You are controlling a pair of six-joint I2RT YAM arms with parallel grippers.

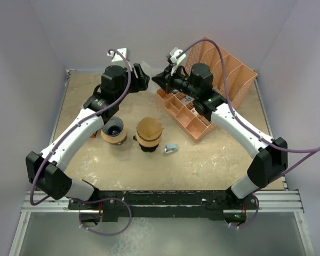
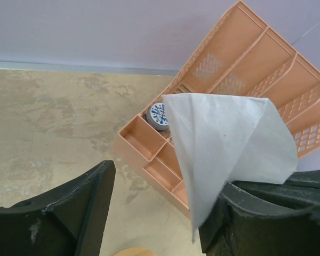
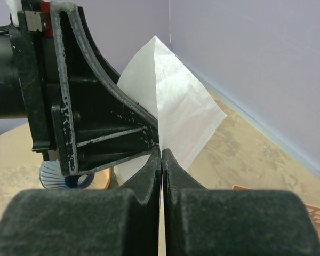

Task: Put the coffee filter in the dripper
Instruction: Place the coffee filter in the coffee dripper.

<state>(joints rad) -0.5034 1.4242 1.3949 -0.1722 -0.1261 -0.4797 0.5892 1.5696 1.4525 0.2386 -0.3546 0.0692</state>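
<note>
A white paper coffee filter (image 1: 143, 68) hangs in the air at the back of the table, between my two grippers. My right gripper (image 3: 161, 152) is shut on its lower edge; the filter (image 3: 173, 106) fans out above the fingertips. My left gripper (image 2: 165, 181) is open, with the filter (image 2: 224, 138) lying against its right finger (image 2: 256, 218) and a wide gap to the left finger. In the top view the left gripper (image 1: 144, 81) and the right gripper (image 1: 156, 79) nearly touch. The blue-ribbed dripper (image 1: 114, 128) on a wooden collar stands on the table below, also in the right wrist view (image 3: 64, 176).
An orange desk organizer (image 1: 213, 85) stands at the back right, with a blue-and-white round item (image 2: 159, 114) in one compartment. A coffee pot with a wood-coloured top and a dark base stands beside the dripper. A small light-blue object (image 1: 172, 149) lies near it.
</note>
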